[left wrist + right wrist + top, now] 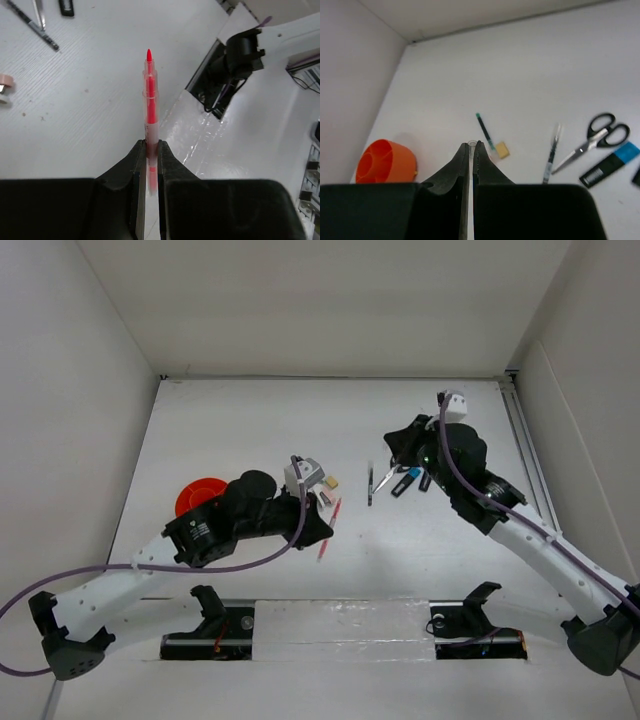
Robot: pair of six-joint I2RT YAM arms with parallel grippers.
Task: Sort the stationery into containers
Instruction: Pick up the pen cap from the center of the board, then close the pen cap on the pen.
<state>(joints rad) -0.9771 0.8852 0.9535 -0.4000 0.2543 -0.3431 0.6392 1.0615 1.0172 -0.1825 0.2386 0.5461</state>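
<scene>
My left gripper is shut on the lower part of a red pen, whose tip points away over the table. From above, that gripper is at the table's middle with the red pen beside it. The orange cup stands at the left, partly behind the left arm. My right gripper is shut on a thin clear tube that just shows at the tips. Below it lie scissors, a blue highlighter, a dark pen and a small eraser.
A green-tipped pen lies beside the eraser. From above, the dark pen, scissors, blue highlighter and small erasers lie between the two arms. White walls enclose the table on three sides.
</scene>
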